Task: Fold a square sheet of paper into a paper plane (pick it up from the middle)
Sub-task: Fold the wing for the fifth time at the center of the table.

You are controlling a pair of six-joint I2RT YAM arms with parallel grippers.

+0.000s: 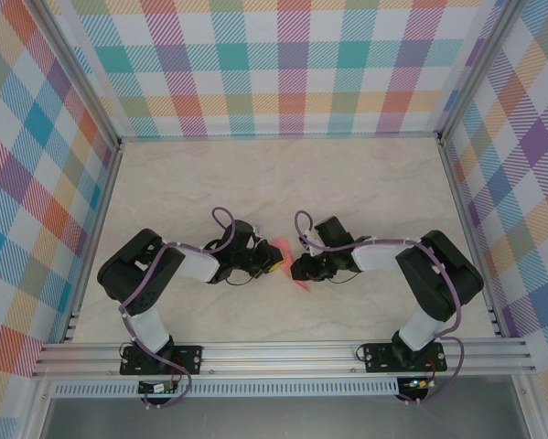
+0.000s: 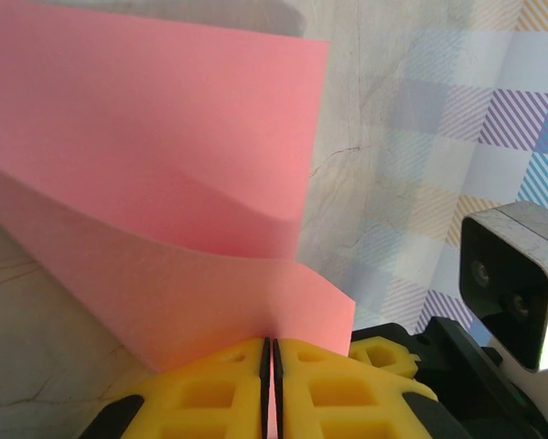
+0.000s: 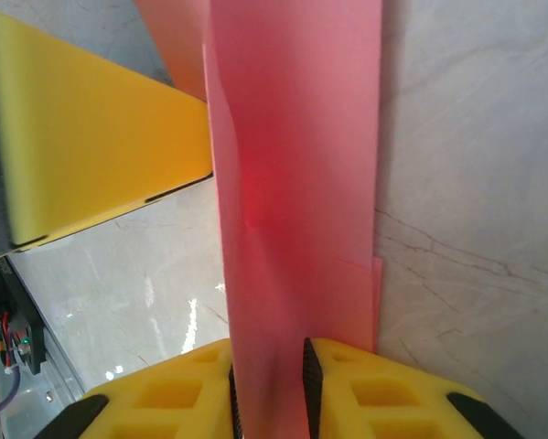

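This is a robotics lab test cell, not a lived-in room. A left arm (image 1: 150,274) and a right arm (image 1: 434,274) are bolted to an aluminium rail (image 1: 283,352) at the near edge of a marble-look table (image 1: 283,174). Plaid panels (image 1: 283,73) in a metal frame (image 1: 76,73) wall it in on three sides. Purple cables (image 1: 217,216) loop off the arms. A bare circuit board (image 1: 155,388) sits below the rail, and a camera (image 2: 516,288) rides on a wrist.
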